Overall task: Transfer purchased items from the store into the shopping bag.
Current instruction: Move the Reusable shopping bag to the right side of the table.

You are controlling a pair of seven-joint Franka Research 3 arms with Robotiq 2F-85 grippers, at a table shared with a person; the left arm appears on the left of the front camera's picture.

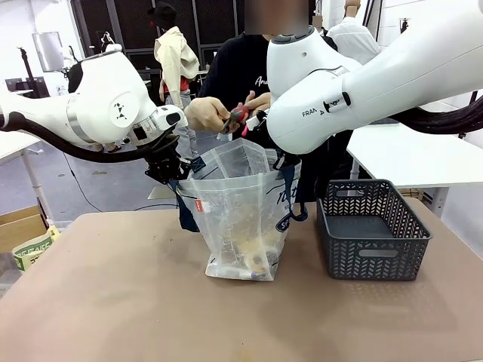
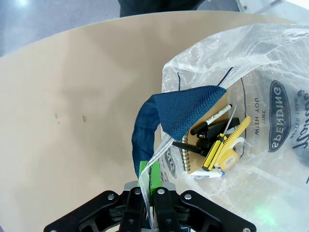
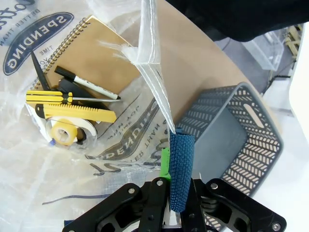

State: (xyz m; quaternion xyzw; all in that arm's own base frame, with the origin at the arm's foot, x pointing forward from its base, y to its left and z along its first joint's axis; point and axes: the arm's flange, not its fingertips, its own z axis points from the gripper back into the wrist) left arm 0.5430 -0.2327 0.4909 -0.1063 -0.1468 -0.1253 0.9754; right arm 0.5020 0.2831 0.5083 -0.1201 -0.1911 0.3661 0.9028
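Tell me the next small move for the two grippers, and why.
Probably hold both in place. The left gripper and right gripper are each shut on the top of the bag, spreading its mouth, and the person's hand holds a red-handled tool just above it, not yet dropped in.

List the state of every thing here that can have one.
shopping bag: upright on the table, mouth held open.
left gripper: shut on the shopping bag's rim and strap.
right gripper: shut on its other navy strap.
purchased items: lying at the bag's bottom.
person's hands: holding a red-handled item above the bag.
basket: upright beside the bag.
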